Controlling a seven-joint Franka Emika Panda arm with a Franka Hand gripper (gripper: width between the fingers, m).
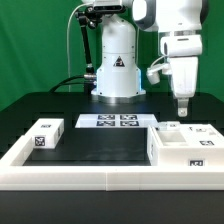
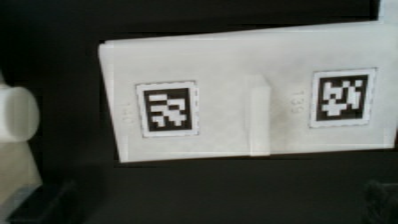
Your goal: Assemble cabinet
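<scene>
The white two-finger gripper [image 1: 181, 112] hangs over the table just behind the white plastic boxy cabinet body [image 1: 183, 146], which sits at the exterior view's right, on the near side beside the long white table rim [image 1: 100, 178]. Its fingers [image 2: 50, 205] stand apart (empty, touching nothing). A small white tagged block [image 1: 45, 135] lies well apart on the left. The flat white marker board [image 1: 108, 121] lies between them, farther back.
</scene>
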